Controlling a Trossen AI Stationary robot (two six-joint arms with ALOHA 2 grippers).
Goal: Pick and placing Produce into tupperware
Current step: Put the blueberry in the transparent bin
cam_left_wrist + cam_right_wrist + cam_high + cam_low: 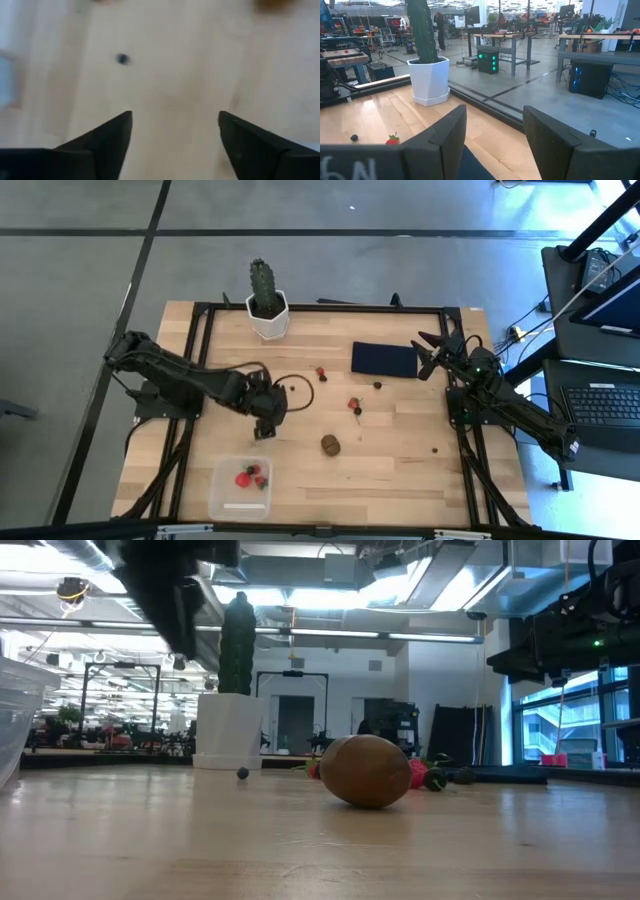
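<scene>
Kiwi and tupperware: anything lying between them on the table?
No. In the high view the wood between the kiwi and the tupperware is bare; the left hand hovers off to one side.

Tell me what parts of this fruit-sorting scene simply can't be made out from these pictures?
- Contents of the tupperware: high view shows red and dark bits, too small to count.
- Left gripper: low view cuts it off at the top edge.
- Dark speck in the left wrist view: too blurred to identify.
- Strawberries in the low view: partly hidden behind the kiwi.
</scene>
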